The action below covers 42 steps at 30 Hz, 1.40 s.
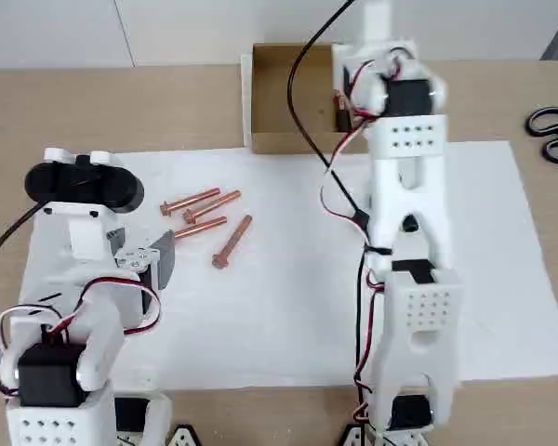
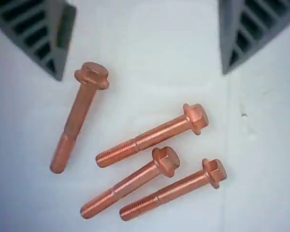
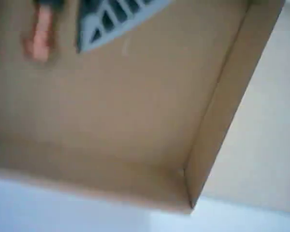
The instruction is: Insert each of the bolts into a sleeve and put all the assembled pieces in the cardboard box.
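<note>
"Over the white sheet (image 1: 288, 316), what is the condition of the left gripper (image 2: 141, 70)?"

"Released. Its jaws stand wide apart above four bolts (image 2: 152, 135), with nothing between them. The bolts lie flat on the sheet, close together."

"Position of the right gripper (image 1: 346, 102)?"

"Extended over the cardboard box (image 3: 222, 106), at the far edge of the sheet. A blurred copper piece (image 3: 38, 31) shows beside it, above the box floor. Clenched or released: cannot tell."
</note>
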{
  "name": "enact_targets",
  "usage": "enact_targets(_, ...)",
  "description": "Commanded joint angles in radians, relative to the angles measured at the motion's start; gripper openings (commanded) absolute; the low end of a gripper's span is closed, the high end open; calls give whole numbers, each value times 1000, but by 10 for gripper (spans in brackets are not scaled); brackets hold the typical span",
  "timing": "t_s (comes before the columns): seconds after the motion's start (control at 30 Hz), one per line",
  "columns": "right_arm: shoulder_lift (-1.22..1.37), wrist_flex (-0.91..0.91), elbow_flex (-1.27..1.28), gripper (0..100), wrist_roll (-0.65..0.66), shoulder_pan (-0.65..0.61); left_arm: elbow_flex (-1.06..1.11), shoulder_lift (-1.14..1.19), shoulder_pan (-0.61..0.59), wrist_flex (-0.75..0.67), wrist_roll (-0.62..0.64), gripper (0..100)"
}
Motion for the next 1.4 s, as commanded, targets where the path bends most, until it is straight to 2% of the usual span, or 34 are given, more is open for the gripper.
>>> enact_targets(0.0, -128, 242, -129, 195, 9, 47, -7, -11, -8, -23, -6, 202)
enact_targets(0.13, -182, 458, -186, 195, 11, 91, -4, -11, -8, -23, -5, 202)
enact_targets(0.3, -286, 467, -100, 194, 11, 160, -4, -11, -8, -23, -5, 202)
enact_targets(0.7, -911, 440, 819, 194, 6, 186, -2, -11, -3, -21, -5, 202)
enact_targets(0.8, -984, 346, 1030, 194, 3, 186, -2, -11, -2, -21, -5, 202)
enact_targets(1.0, -993, 28, 1356, 196, 11, 186, -2, -11, -2, -21, -5, 202)
enact_targets(1.13, -949, 30, 1375, 195, 75, 180, -1, -11, -2, -21, -5, 202)
enact_targets(1.37, -711, 73, 1277, 194, 104, 188, -1, -5, -2, -20, -5, 202)
